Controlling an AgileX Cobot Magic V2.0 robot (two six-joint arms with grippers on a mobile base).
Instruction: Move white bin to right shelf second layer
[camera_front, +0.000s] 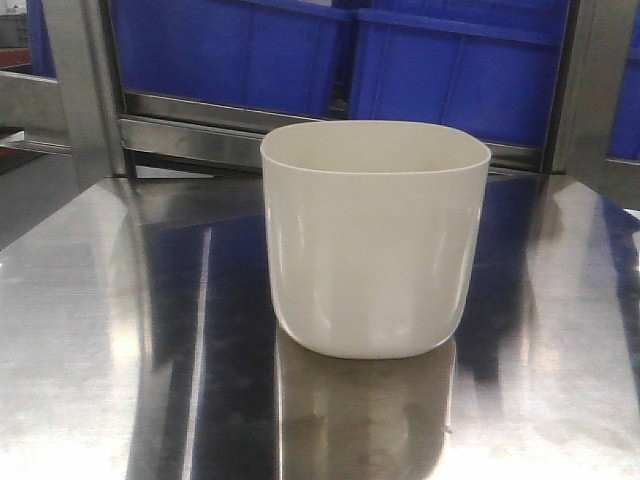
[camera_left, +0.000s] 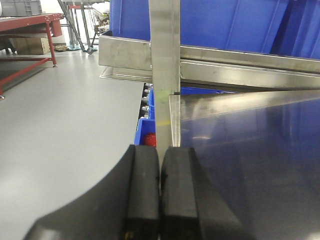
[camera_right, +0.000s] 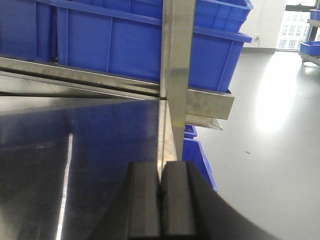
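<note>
The bin (camera_front: 375, 240) stands upright on the steel surface (camera_front: 90, 380), in front of 2 blue crates (camera_front: 240, 50). Left and right jaws are each pressed fully together, gripping nothing, near the surface's side edges.

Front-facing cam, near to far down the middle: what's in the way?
Shiny steel surface → white bin standing upright on it → horizontal steel rail behind the bin → blue crates at the back.
</note>
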